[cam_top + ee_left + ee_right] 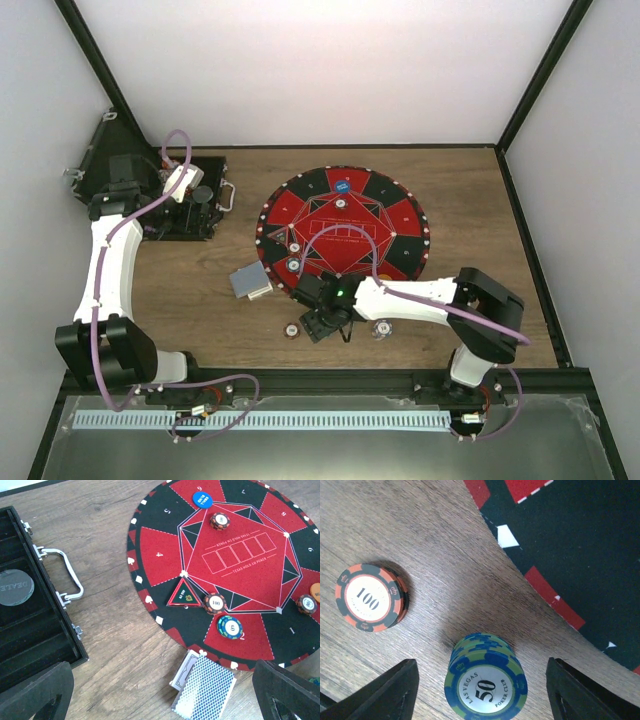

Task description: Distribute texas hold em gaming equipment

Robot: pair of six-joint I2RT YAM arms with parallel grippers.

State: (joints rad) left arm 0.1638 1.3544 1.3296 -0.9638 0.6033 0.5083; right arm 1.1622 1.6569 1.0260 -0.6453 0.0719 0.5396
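Blue-and-green striped poker chips marked 50 [485,680] stand stacked on the wooden worktop [420,530], between the wide-spread fingers of the right end effector [480,685], touching neither. An orange-and-black 100 chip [370,597] lies to their left, and the round red-and-black felt mat [580,555] just beyond. At far left the left end effector [160,695] hangs wide open by the black hinged case [30,630].

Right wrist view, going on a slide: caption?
Open right gripper straddles a blue-green 50 chip stack; orange 100 chip lies nearby.

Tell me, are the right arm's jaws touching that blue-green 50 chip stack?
Apart. The right wrist view shows bare tabletop on both sides between the open jaws and the 50 chip stack, which stands between them.
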